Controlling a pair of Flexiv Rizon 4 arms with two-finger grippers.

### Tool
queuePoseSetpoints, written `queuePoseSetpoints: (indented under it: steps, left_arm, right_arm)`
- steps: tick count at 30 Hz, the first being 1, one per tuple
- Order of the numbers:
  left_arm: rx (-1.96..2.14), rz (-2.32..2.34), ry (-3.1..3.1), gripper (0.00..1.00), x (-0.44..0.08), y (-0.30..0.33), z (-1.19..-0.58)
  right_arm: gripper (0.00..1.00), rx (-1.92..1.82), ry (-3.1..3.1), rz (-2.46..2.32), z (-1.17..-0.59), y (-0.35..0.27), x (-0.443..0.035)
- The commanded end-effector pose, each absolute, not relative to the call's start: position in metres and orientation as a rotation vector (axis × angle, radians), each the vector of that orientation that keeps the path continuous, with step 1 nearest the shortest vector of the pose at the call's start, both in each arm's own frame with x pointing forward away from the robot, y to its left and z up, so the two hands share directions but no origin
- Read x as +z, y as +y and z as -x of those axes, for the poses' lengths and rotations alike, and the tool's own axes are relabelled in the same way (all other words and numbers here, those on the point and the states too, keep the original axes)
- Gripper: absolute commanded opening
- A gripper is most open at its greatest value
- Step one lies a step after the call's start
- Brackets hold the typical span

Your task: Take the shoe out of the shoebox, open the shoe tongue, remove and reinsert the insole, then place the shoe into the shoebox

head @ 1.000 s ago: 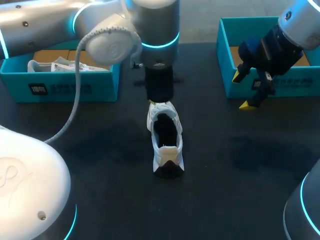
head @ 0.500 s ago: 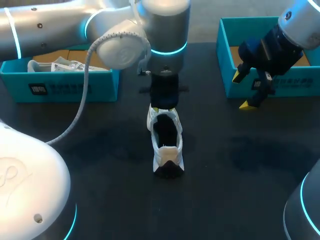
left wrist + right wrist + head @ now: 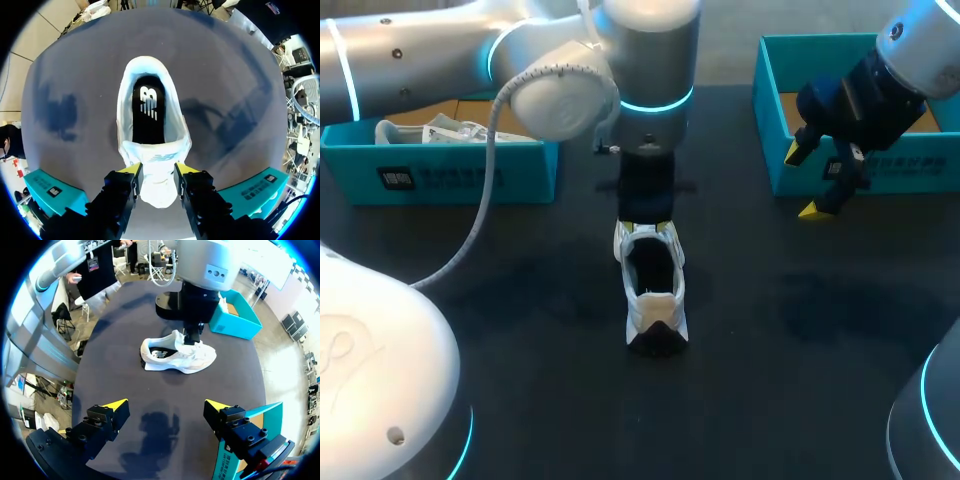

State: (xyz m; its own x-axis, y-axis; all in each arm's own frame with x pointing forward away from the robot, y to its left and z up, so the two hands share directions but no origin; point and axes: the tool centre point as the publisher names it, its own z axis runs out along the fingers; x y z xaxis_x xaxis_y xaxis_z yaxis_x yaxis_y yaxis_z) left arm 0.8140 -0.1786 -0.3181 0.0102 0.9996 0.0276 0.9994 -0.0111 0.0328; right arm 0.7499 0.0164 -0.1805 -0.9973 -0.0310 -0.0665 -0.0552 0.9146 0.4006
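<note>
Left wrist view has my left claw (image 3: 157,170) pinching the tongue (image 3: 157,159) of the white sneaker (image 3: 172,132) from both sides, and the black insole (image 3: 147,115) is sitting inside the shoe just past my fingertips. The sneaker's out on the dark tabletop (image 3: 820,330), standing upright between the two teal shoeboxes (image 3: 450,175), not in either one. My right claw (image 3: 807,180) is spread wide with nothing in it, hanging just in front of the right-hand shoebox (image 3: 880,165), well apart from the sneaker.
</note>
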Motion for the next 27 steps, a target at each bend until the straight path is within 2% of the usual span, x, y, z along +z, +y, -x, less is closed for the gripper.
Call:
queuePoseSetpoints:
  steps: [1, 14, 17, 22, 27]
  left_arm:
    - [0.068, -2.245, 2.197, 0.41, -0.325, -0.18, -0.807]
    - [0.086, -2.116, 2.2, 0.37, -0.31, -0.179, -0.802]
    - [0.088, -2.086, 2.229, 0.21, -0.32, -0.18, -0.798]
    - [0.056, -2.088, 2.251, 0.23, -0.329, -0.181, -0.789]
    - [0.034, -2.056, 2.256, 0.2, -0.331, -0.182, -0.786]
  right_arm:
    - [1.0, 0.63, 3.019, 0.066, -0.751, 0.017, -0.181]
    - [1.0, 0.63, 3.019, 0.066, -0.751, 0.017, -0.181]
    - [1.0, 0.63, 3.019, 0.066, -0.751, 0.017, -0.181]
    - [1.0, 0.63, 3.019, 0.066, -0.751, 0.017, -0.181]
    - [1.0, 0.63, 3.019, 0.066, -0.751, 0.017, -0.181]
